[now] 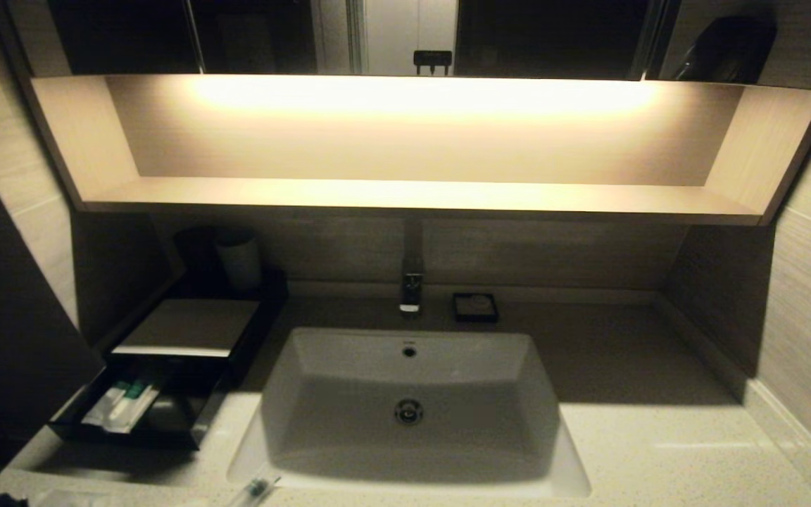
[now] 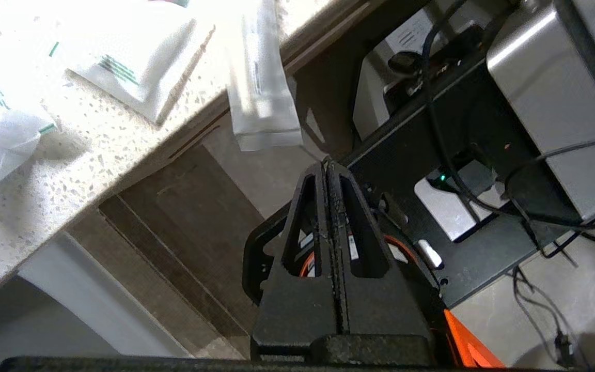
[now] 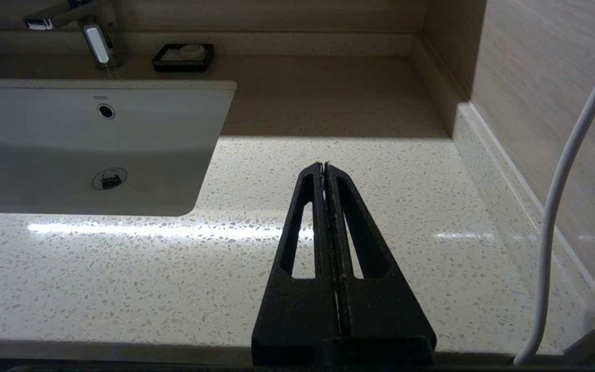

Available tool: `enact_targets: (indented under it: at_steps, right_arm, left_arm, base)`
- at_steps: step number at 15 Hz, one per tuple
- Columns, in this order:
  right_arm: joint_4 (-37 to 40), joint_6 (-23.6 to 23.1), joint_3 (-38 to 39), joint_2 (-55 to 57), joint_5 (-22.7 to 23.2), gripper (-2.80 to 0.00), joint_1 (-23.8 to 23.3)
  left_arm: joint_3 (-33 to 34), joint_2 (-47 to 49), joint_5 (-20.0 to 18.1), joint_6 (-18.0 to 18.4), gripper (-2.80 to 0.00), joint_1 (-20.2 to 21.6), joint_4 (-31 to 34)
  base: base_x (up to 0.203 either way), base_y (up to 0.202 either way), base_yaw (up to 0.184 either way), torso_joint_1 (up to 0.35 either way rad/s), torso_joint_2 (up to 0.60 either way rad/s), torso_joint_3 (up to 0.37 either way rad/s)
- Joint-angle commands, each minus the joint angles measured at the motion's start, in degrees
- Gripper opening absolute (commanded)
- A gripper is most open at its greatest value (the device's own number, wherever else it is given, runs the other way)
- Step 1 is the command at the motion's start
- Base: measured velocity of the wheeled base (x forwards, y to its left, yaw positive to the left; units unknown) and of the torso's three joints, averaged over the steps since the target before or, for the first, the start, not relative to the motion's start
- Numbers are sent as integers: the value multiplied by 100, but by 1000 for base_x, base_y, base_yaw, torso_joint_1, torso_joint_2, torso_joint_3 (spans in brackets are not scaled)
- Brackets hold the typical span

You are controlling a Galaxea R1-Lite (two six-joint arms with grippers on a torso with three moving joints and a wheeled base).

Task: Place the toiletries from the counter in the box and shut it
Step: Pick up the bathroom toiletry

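The black box (image 1: 187,327) with a beige top stands on the counter (image 1: 659,436) left of the basin. Its drawer (image 1: 166,422) is slid out and holds a few white and green toiletries (image 1: 127,405). A clear-wrapped stick (image 1: 254,488) lies at the counter's front edge. In the left wrist view, two white sachets (image 2: 127,62) and a slim wrapped stick (image 2: 261,88) lie at the counter edge, and the stick overhangs it. My left gripper (image 2: 327,164) is shut and empty, below and in front of that edge. My right gripper (image 3: 324,165) is shut and empty over the counter (image 3: 406,206), right of the basin.
The white basin (image 1: 307,366) is sunk into the counter's middle, with a faucet (image 1: 411,282) behind it. A small black dish (image 1: 475,308) sits by the back wall and a pale cup (image 1: 239,260) behind the box. A white cable (image 3: 561,181) hangs near the right wall.
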Motion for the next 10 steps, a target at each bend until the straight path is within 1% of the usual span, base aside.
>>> enact_targets:
  at_steps: [1, 4, 10]
  right_arm:
    - [0, -1, 1, 0, -2, -280, 0]
    - [0, -1, 1, 0, -2, -280, 0]
    - [0, -1, 1, -9, -2, -280, 0]
  left_arm:
    - [97, -114, 74, 71, -280, 4, 31]
    - [412, -283, 123, 123, -280, -17, 33]
    - [416, -94, 125, 216, -280, -206, 19]
  base:
    - [0, 0, 0, 0, 0, 0]
    - [0, 0, 0, 0, 0, 0]
    - [0, 0, 0, 0, 0, 0]
